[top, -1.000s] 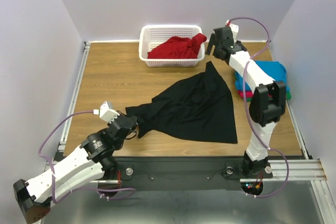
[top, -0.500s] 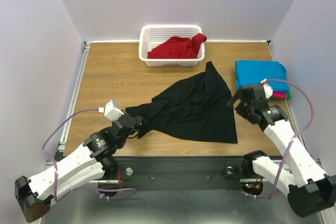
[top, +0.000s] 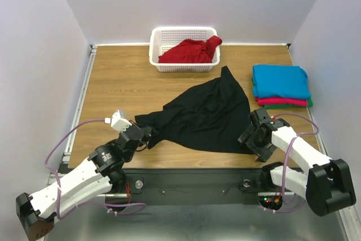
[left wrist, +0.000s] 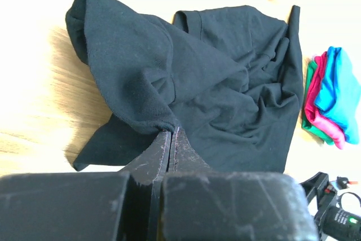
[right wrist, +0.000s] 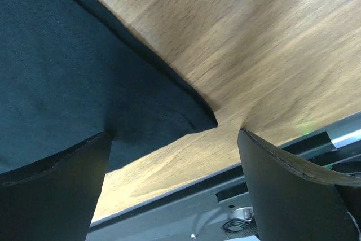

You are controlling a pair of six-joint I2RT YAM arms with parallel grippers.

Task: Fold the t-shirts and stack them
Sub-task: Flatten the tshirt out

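Wooden table [top: 113, 83]: black t-shirt [top: 208, 117] stretched left-right; left gripper [top: 148, 135] pinching it, right gripper [top: 249, 141] agape.

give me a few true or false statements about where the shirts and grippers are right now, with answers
1. The left gripper is shut on a bunched fold of the black t-shirt. True.
2. The right gripper is clamped shut on that shirt. False: its jaws stand open, straddling the shirt's near right corner.
3. The red t-shirt lies crumpled in the white basket. True.
4. A green shirt tops the folded stack. False: the turquoise-blue shirt is on top.
5. The black t-shirt is neatly folded. False: it lies spread and rumpled on the table.
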